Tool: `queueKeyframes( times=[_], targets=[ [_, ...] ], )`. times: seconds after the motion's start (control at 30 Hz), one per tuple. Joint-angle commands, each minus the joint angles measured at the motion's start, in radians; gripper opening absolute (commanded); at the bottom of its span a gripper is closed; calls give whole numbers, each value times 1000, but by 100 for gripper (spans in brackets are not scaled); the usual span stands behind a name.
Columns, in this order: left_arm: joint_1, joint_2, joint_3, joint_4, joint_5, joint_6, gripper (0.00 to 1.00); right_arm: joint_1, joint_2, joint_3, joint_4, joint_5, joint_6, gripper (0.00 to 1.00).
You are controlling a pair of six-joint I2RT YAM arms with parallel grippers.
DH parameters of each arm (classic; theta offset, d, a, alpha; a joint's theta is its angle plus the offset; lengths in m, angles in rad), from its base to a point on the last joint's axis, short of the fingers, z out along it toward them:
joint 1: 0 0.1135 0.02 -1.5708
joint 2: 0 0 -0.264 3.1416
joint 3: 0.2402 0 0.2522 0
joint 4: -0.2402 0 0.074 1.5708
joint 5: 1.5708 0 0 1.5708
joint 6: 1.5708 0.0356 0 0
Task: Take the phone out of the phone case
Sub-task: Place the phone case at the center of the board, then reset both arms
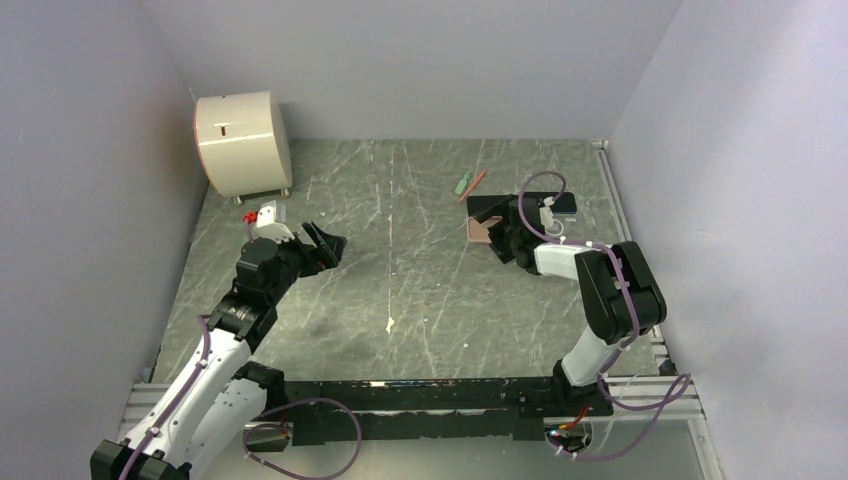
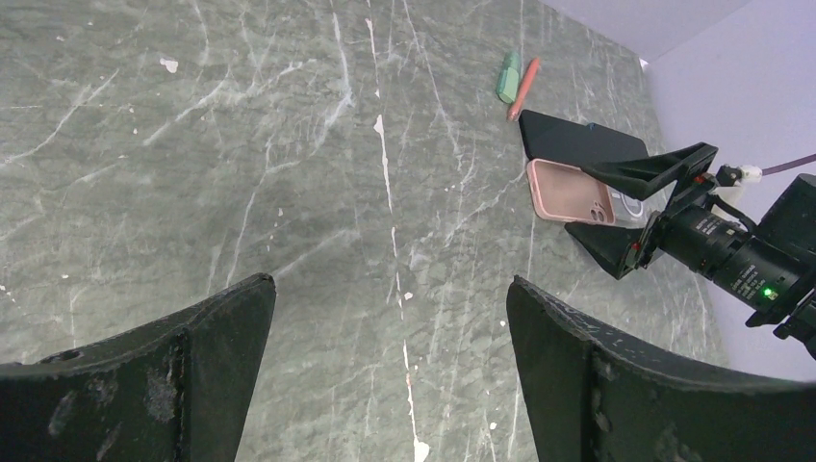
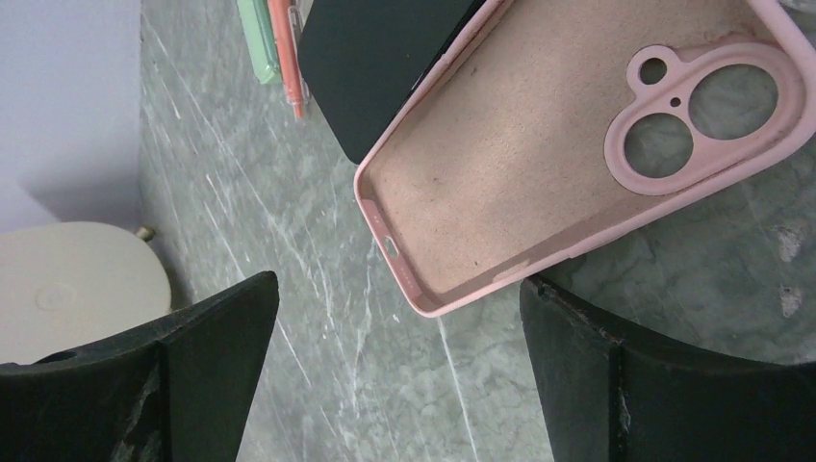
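Note:
The pink phone case (image 3: 539, 144) lies open side up on the grey marble table, empty, its camera cut-outs showing the table through them. The black phone (image 3: 380, 58) lies flat beside its far edge, outside the case. Both show in the top view, case (image 1: 479, 231) and phone (image 1: 497, 207), and in the left wrist view, case (image 2: 570, 192) and phone (image 2: 580, 142). My right gripper (image 3: 399, 279) is open and empty, just in front of the case's near corner (image 1: 503, 243). My left gripper (image 2: 390, 282) is open and empty over bare table at the left (image 1: 325, 243).
A green and an orange pen (image 1: 468, 184) lie just beyond the phone, also in the right wrist view (image 3: 272, 38). A cream rounded appliance (image 1: 243, 143) stands at the back left. A small white object with a red bit (image 1: 262, 215) is mounted on the left arm's wrist. Walls enclose three sides.

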Motion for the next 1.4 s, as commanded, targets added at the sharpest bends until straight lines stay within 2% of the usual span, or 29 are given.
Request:
queueKeyframes(
  times=[0.0, 0.43, 0.67, 0.87, 1.07, 1.23, 1.37],
  targets=[
    [2, -8, 19, 24, -8, -9, 94, -3, 16, 22, 17, 53, 7, 99],
    [2, -11, 19, 21, -8, -10, 94, -21, 1, 40, -8, 39, -103, 99],
    [3, -14, 24, 12, -8, -16, 94, -20, -124, 11, -53, -2, -170, 99],
    [2, -37, 50, -36, -50, -54, 94, -23, -393, 0, -182, 27, -355, 99],
    [2, -90, 81, -105, -42, -79, 94, -26, -760, -36, -310, 103, -572, 99],
    [2, -131, 162, -263, -98, -73, 94, -26, -1068, -59, -434, 169, -688, 99],
    [2, -148, 261, -413, -139, -39, 94, -25, -1209, -23, -569, 243, -764, 99]
  ],
)
